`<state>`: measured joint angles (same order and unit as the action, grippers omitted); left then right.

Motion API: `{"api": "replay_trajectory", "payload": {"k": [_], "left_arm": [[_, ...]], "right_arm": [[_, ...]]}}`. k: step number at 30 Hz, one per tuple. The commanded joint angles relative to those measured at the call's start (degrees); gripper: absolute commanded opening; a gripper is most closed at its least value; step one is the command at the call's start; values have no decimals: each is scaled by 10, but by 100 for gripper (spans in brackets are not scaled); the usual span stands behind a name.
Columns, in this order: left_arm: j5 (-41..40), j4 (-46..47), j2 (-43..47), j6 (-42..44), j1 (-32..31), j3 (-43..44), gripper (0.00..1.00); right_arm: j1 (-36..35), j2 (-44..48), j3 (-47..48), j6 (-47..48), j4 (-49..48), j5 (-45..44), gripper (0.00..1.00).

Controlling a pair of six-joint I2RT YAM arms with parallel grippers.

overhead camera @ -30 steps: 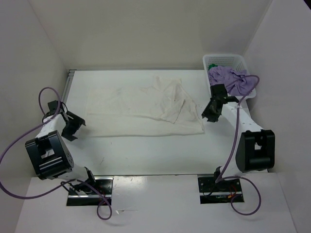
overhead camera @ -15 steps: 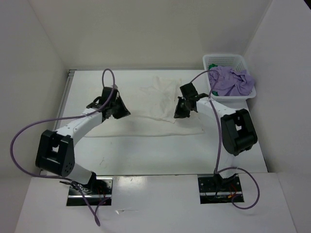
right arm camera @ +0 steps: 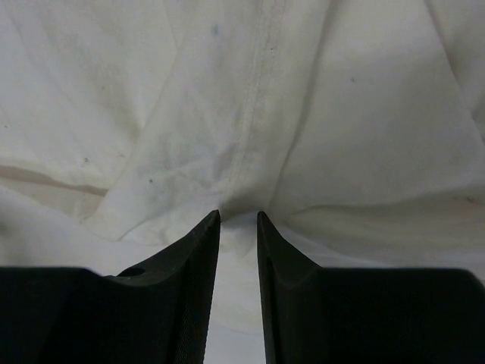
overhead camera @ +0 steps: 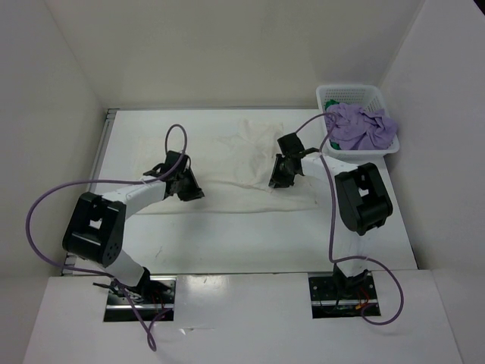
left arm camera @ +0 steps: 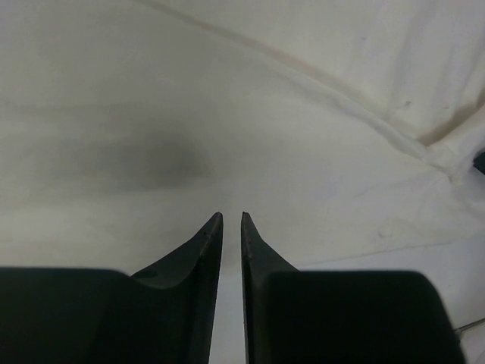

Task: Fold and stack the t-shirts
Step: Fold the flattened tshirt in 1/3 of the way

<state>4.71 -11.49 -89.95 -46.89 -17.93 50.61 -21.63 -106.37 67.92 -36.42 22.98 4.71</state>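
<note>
A white t-shirt [overhead camera: 242,152] lies partly folded in the middle of the table. My left gripper [overhead camera: 191,191] sits low on its left part, near the front strip. In the left wrist view the cloth [left arm camera: 303,136] spreads smooth beyond the left gripper [left arm camera: 231,214], whose jaws stand a thin slit apart. My right gripper [overhead camera: 279,180] is on the shirt's right part. In the right wrist view the shirt [right arm camera: 227,114] puckers at the tips of the right gripper [right arm camera: 238,213], which pinches a fold. A lilac-purple t-shirt [overhead camera: 364,129] fills the basket, with a bit of green t-shirt [overhead camera: 331,102] under it.
The white lattice basket [overhead camera: 348,89] stands at the table's back right corner. White walls close in the table at the left, back and right. Purple cables loop from both arms above the table.
Both arms swung in from the table's sides onto the white shirt. In the last half second the left gripper slid slightly nearer and rightward.
</note>
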Motion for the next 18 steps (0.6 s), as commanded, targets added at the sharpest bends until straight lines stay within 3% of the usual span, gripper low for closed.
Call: {"api": "replay_trajectory", "payload": {"k": [1,13,18], "left_arm": [[2,16,10,-4,24,-25,22],[2,10,22,1,36,-43,23],[2,10,38,1,36,-43,23]], "right_arm": [[-3,1,8,-14,-26,-22,32],[-9,-14,-4,-24,-37,8,36],[-9,-14,33,-24,-37,40,30]]}}
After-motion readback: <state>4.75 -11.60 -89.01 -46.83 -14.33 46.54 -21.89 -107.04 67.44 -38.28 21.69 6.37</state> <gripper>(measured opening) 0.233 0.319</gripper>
